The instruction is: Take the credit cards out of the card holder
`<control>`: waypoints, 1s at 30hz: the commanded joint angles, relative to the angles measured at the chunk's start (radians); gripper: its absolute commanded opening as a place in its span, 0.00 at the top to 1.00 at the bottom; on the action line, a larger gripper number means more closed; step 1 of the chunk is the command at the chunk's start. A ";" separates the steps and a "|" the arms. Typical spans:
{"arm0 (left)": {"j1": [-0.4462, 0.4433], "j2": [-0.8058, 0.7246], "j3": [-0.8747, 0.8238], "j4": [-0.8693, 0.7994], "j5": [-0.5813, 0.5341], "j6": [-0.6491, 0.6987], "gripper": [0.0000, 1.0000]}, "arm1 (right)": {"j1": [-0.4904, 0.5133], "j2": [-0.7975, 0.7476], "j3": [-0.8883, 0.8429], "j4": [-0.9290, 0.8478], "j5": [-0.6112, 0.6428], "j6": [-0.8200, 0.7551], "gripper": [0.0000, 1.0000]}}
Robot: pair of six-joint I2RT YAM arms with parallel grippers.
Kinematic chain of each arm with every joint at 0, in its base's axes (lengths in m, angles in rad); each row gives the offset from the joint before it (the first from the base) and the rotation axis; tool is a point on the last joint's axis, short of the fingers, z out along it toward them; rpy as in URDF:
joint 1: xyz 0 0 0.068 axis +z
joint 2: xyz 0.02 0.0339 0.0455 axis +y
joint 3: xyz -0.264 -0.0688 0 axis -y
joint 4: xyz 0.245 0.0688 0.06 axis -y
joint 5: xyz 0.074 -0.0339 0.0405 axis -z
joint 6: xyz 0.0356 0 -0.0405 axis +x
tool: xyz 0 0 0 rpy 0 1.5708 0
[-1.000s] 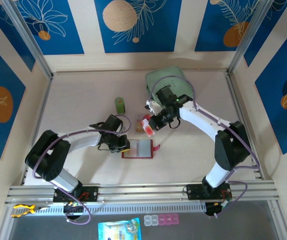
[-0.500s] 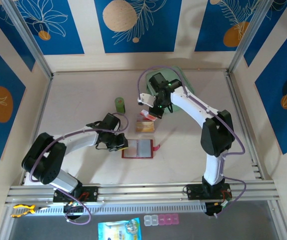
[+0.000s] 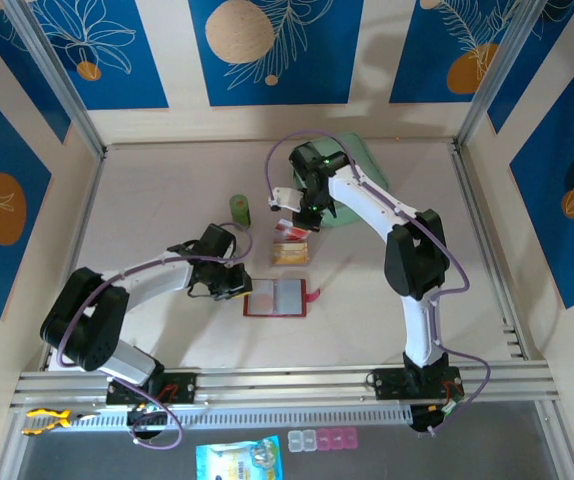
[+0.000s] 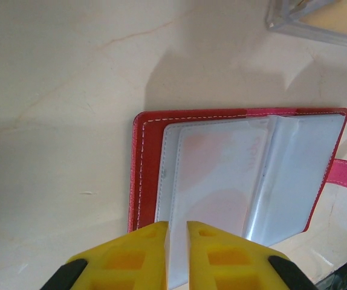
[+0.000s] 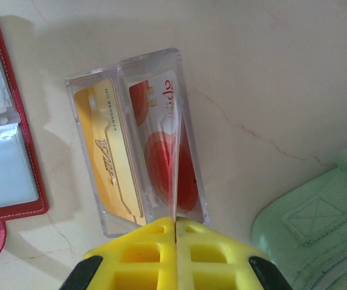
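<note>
Claw (image 5: 175, 231) of outstretched right arm pinches credit card (image 5: 177, 172).

A clear plastic tray (image 5: 125, 60) lay on the pale table (image 5: 270, 72) just ahead of the right gripper (image 5: 175, 225), and a mint-green pouch (image 5: 318, 205) sat close beside that gripper. 1 small green cylinder (image 3: 240, 209) stood upright beyond the left gripper (image 3: 239, 292), apart from it.
</note>
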 commanded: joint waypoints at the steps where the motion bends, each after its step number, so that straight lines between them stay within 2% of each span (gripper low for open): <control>1: 0.015 -0.022 0.013 -0.022 -0.005 0.017 0.85 | 0.000 0.013 0.019 -0.002 -0.017 -0.017 0.83; 3: 0.017 -0.021 0.015 -0.022 -0.002 0.020 0.85 | -0.001 0.009 0.015 0.014 0.006 -0.003 0.74; 5: 0.019 -0.019 0.018 -0.025 -0.003 0.023 0.85 | 0.001 -0.006 0.011 0.030 0.017 0.008 0.70; 12: 0.019 -0.005 0.024 -0.015 0.009 0.026 0.85 | 0.011 -0.092 -0.059 0.104 0.020 0.087 0.69; 18: 0.019 0.016 0.018 0.006 0.024 0.025 0.85 | 0.041 -0.191 -0.202 0.210 -0.030 0.284 0.71; 25: 0.020 0.041 0.008 0.038 0.046 0.019 0.86 | 0.089 -0.307 -0.421 0.412 0.002 0.779 0.76; 30: 0.018 0.043 0.000 0.047 0.061 0.015 0.87 | 0.140 -0.359 -0.545 0.476 0.005 1.167 0.76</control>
